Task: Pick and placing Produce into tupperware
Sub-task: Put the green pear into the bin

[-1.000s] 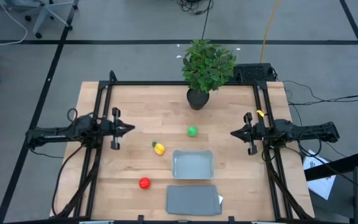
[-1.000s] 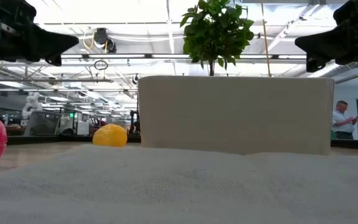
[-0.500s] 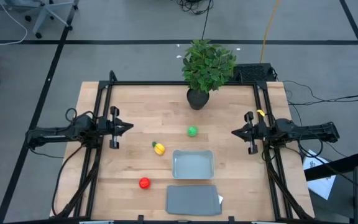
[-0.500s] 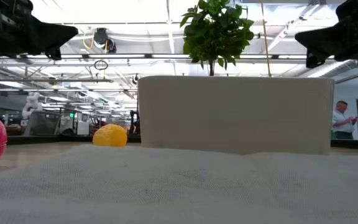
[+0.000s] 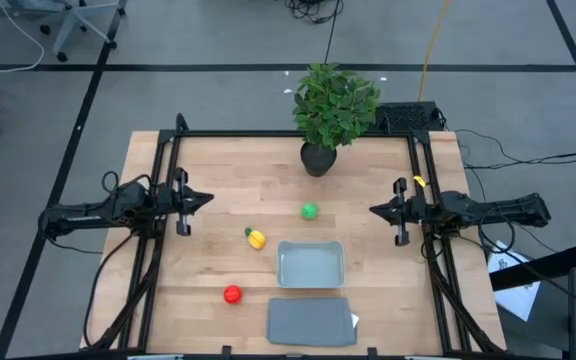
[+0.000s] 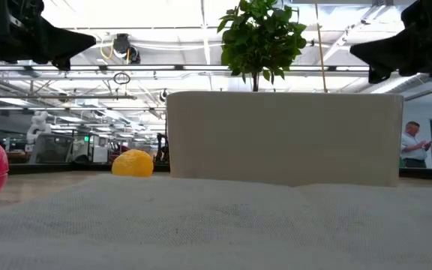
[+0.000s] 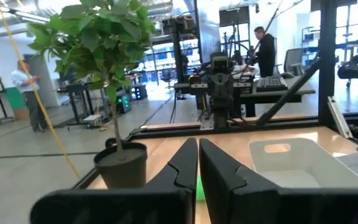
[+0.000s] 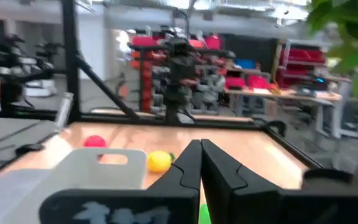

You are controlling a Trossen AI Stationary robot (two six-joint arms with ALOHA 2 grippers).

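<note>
The round green fruit (image 5: 310,210) sits on the table between the two arms. The yellow fruit with a green tip (image 5: 256,238) and the round red fruit (image 5: 232,294) lie nearer the front left. The pale tupperware tub (image 5: 311,264) stands upright to the right of the yellow fruit. My left gripper (image 5: 208,197) hovers shut above the left side of the table, pointing right. My right gripper (image 5: 371,211) hovers shut on the right side, pointing left at the green fruit. A sliver of the green fruit (image 7: 197,186) shows between the shut fingers in the left wrist view.
A flat grey cloth (image 5: 312,321) lies at the near edge in front of the tub. A leafy potted plant (image 5: 334,105) stands at the far edge. Black frame rails (image 5: 158,230) run along both sides. Bare wood lies between the grippers and the fruits.
My left gripper has risen a little and drifted slightly toward the far left, staying shut. My right gripper has barely shifted. The fruits, the tub and the cloth have stayed where they were.
</note>
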